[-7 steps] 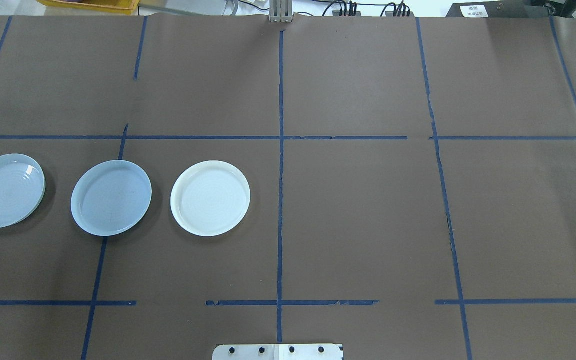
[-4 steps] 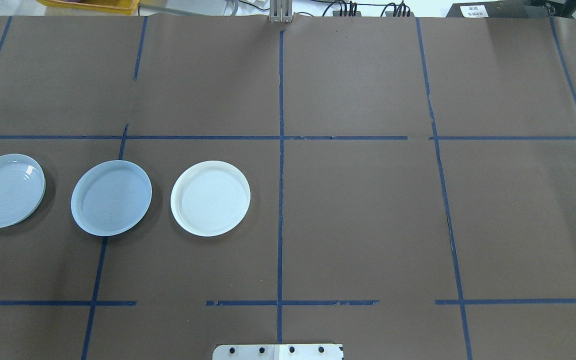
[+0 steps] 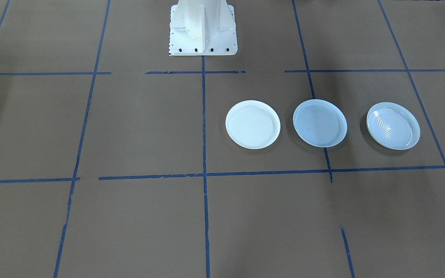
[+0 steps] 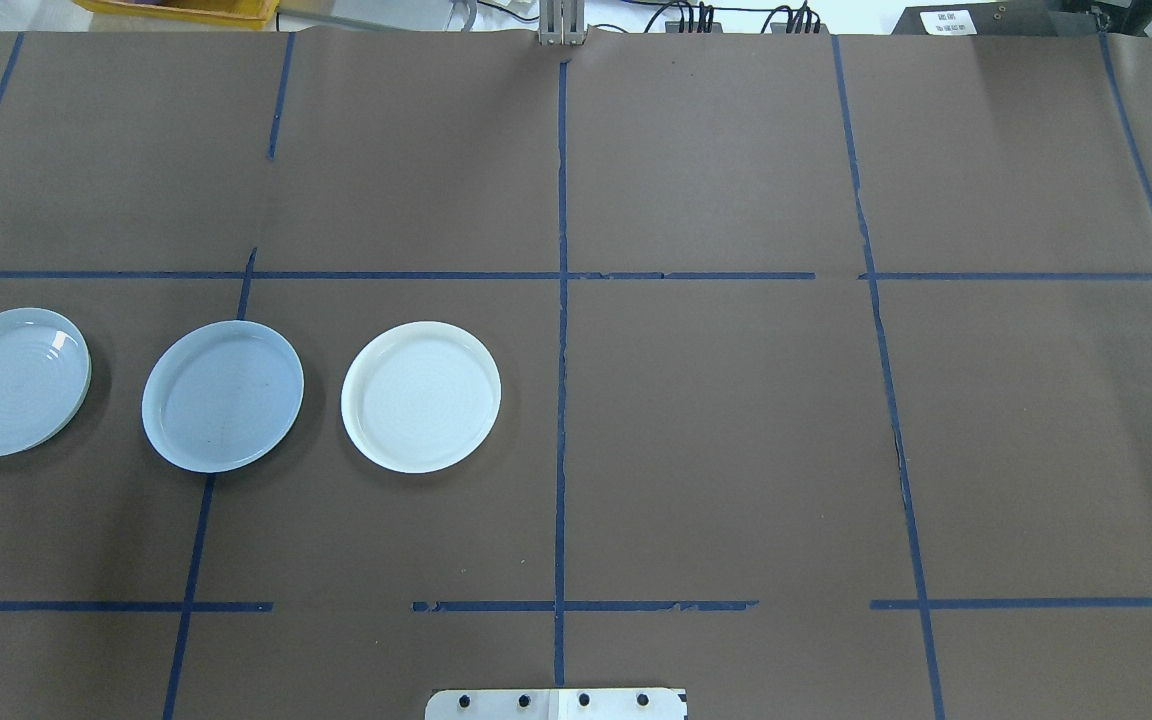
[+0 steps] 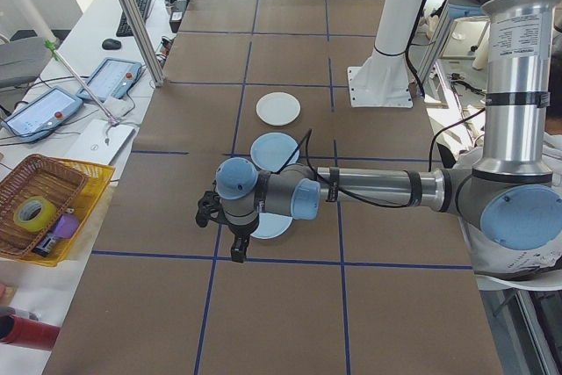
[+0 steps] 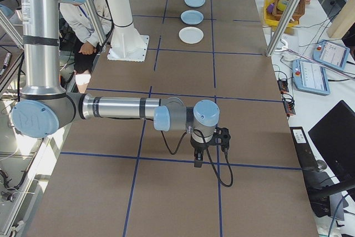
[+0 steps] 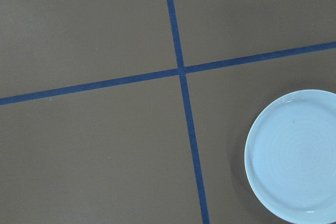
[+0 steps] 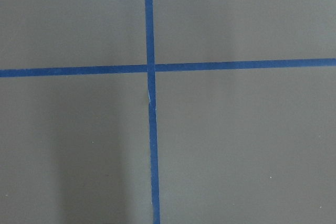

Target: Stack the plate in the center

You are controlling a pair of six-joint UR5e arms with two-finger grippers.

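Pale blue and smooth, the center plate (image 4: 222, 396) lies flat on the brown surface (image 4: 736, 430), between the white plate (image 4: 421, 396) and the ridged plate (image 4: 12, 382), apart from both. Left gripper (image 5: 235, 243) hangs beyond the ridged plate; right gripper (image 6: 198, 156) is far off. Whether either's fingers are spread, I cannot tell.

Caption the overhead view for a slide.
Three plates in a row on the table's left: ridged, pale blue, white.
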